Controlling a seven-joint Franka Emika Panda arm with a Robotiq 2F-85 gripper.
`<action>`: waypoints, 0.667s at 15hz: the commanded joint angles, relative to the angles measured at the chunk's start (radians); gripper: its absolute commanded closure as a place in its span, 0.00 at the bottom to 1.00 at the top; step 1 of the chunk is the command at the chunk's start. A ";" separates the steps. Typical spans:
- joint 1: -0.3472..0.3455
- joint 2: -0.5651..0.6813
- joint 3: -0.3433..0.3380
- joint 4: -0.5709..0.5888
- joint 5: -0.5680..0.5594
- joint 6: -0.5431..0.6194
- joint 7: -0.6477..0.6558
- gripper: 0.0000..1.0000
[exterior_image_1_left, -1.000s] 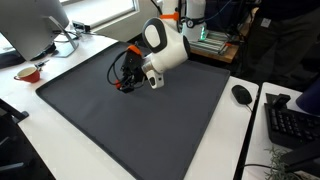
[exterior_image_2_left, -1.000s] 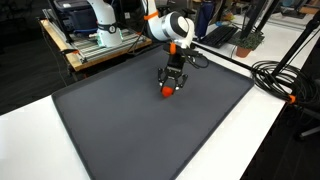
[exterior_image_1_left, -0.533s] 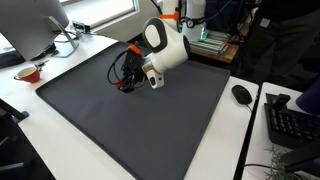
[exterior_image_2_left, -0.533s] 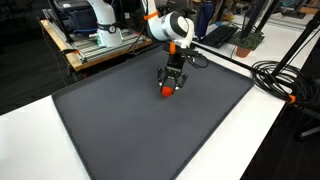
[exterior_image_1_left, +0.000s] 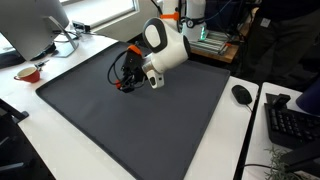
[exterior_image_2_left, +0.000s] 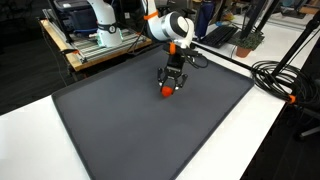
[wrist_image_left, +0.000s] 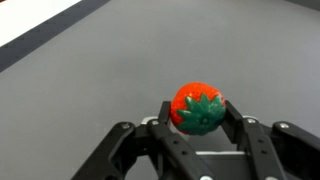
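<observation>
My gripper (wrist_image_left: 198, 115) is shut on a red toy strawberry (wrist_image_left: 197, 107) with a green leafy cap facing the wrist camera. In both exterior views the gripper (exterior_image_2_left: 168, 89) (exterior_image_1_left: 124, 84) is low over the dark grey mat (exterior_image_2_left: 150, 120) (exterior_image_1_left: 130, 120), near its far side. The strawberry (exterior_image_2_left: 167, 90) shows as a red spot between the fingers, at or just above the mat. Whether it touches the mat I cannot tell.
A computer mouse (exterior_image_1_left: 241, 94) and a keyboard (exterior_image_1_left: 292, 122) lie on the white table beside the mat. A red cup (exterior_image_1_left: 28, 72) and a monitor (exterior_image_1_left: 35, 25) stand at the other side. Black cables (exterior_image_2_left: 280, 78) lie coiled near the mat's corner. A workbench (exterior_image_2_left: 95, 40) stands behind.
</observation>
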 joint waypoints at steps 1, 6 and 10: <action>0.006 0.000 -0.006 0.001 0.004 0.002 -0.002 0.48; 0.006 0.000 -0.006 0.001 0.004 0.002 -0.002 0.48; 0.008 0.022 -0.008 0.014 0.009 -0.005 -0.009 0.73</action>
